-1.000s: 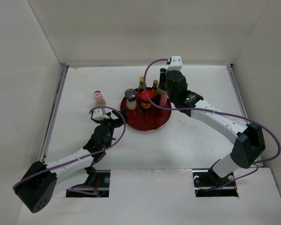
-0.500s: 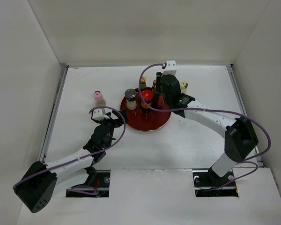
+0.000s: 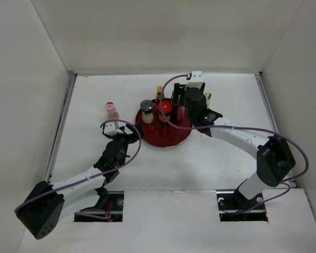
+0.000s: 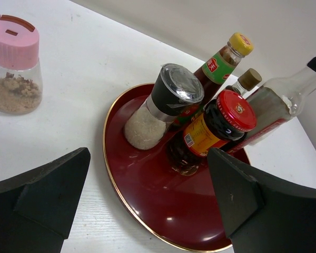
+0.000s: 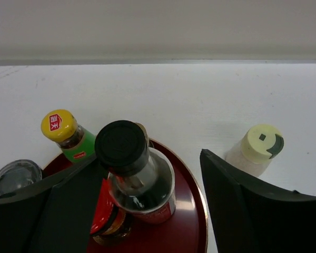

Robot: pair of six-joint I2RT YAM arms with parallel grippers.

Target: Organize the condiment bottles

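The round red tray [image 3: 168,139] holds a silver-lidded grinder [image 4: 166,105], a red-lidded jar [image 4: 216,129], a yellow-capped bottle [image 4: 224,58] and the tall clear black-capped bottle [image 5: 124,150]. My right gripper [image 5: 150,158] stands open around the tall bottle, which rests upright at the tray's right side, with a gap at the right finger. The cream-capped bottle [image 5: 258,145] is on the table right of the tray. The pink-capped jar [image 4: 13,63] stands on the table left of it. My left gripper [image 4: 147,158] is open and empty at the tray's near-left rim.
A small cork-topped bottle [image 4: 247,80] stands at the back of the tray behind the tall one. White walls close in the table on the left, back and right. The front half of the tray [image 4: 147,200] is bare.
My right gripper lowered the tall black-capped bottle onto the tray and has now opened its jaws around it. The left arm has not moved.
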